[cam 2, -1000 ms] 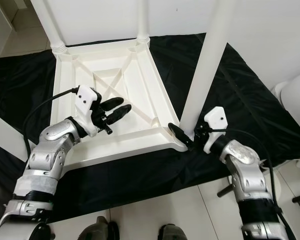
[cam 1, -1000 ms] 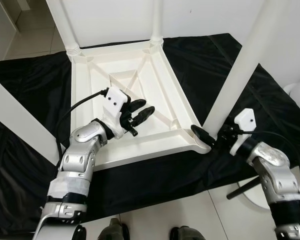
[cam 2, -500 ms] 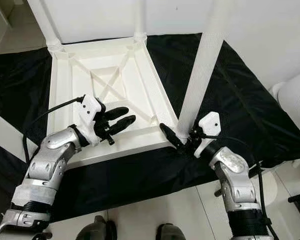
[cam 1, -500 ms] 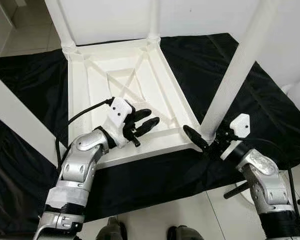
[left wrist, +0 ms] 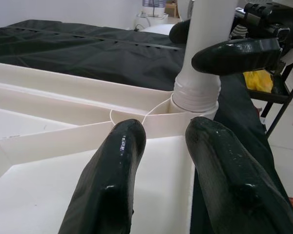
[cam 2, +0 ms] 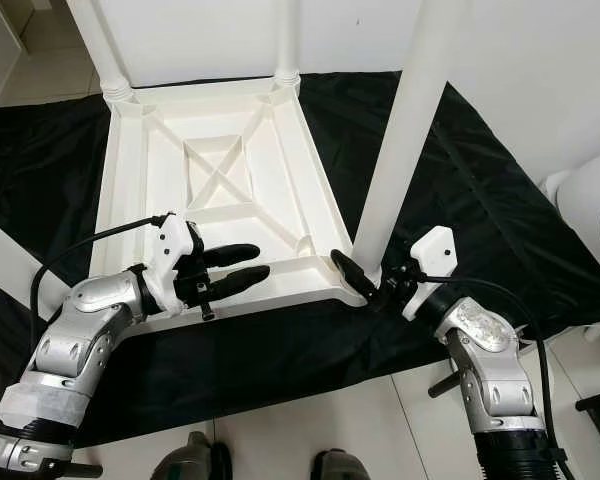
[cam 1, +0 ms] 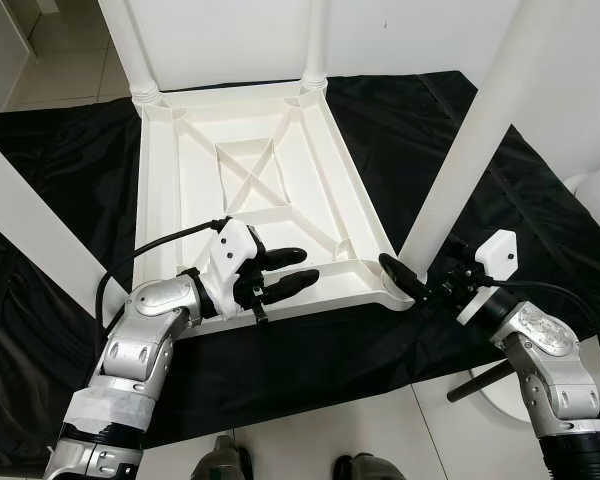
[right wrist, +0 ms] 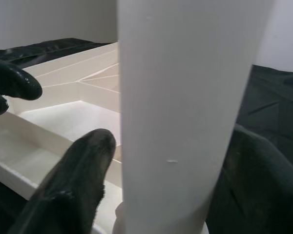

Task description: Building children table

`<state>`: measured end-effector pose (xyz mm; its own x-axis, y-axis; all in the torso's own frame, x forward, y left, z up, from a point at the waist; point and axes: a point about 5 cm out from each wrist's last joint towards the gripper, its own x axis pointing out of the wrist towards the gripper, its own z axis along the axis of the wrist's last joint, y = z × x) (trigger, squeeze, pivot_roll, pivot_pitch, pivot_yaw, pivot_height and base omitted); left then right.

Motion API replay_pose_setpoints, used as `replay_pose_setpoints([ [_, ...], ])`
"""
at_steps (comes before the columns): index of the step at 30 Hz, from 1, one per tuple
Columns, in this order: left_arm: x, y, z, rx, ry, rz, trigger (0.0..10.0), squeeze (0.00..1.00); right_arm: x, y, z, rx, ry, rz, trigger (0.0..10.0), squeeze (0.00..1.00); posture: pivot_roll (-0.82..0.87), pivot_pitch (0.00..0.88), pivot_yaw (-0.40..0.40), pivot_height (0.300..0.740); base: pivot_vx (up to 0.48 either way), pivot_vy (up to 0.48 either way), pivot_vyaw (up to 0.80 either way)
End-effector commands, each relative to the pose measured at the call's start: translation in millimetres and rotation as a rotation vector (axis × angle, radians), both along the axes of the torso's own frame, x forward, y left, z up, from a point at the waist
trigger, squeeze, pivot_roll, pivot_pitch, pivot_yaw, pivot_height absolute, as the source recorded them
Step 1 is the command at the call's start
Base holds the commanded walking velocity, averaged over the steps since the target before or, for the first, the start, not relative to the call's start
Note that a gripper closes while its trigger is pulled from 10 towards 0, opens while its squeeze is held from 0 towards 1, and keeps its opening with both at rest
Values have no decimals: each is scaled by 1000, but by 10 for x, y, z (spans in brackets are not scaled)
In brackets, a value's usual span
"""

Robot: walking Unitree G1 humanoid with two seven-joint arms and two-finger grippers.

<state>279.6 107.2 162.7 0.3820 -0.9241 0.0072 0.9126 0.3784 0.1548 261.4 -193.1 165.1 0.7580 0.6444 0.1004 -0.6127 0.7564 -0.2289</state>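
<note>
A white plastic children's table [cam 1: 160, 200] lies upside down on a black cloth [cam 1: 430, 110]. White legs rise from its corners. My right gripper [cam 1: 408, 272] is at the base of the near right leg [cam 1: 470, 150], one finger on each side; in the right wrist view the leg [right wrist: 185, 97] sits between the two fingers [right wrist: 83, 175], which stand open around it. My left gripper [cam 1: 308, 266] is open and empty, just above the table's near rim and pointing toward that corner socket [left wrist: 195, 92].
Two legs stand at the far corners [cam 1: 130, 50] [cam 1: 315, 40], and another white leg [cam 1: 20, 220] slants up at the near left. A white round appliance [cam 2: 590, 200] stands at the right. A black rod [cam 1: 475, 380] lies on the tiled floor by my right arm.
My left gripper has slid from over the table's inner ribs toward the near rim. The right gripper stays at the near right leg. The camera has shifted slightly.
</note>
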Motion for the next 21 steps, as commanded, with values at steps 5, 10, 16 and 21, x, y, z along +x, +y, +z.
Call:
replay_pose_setpoints([
  [5, -79, -79, 39, -22, -4, -53, 10000, 0, -68, 15, -92, 8, 47, -25, 0, 0, 10, 1, 6, 740, 0, 0, 0],
  [10, -166, -201, 70, -44, 11, -107, 10000, 0, -101, 30, -130, 26, 57, -68, 0, 0, 7, 0, 4, 740, 0, 0, 0],
  [16, -193, -292, 68, -76, 42, -120, 10000, 0, -98, 27, -124, 72, 44, -212, 10000, 0, 3, 0, 5, 740, 0, 0, 0],
  [21, -188, -338, 73, -88, 35, -123, 10000, 0, -122, 26, -221, 117, 53, -398, 10000, 0, -9, 0, 10, 740, 0, 0, 0],
])
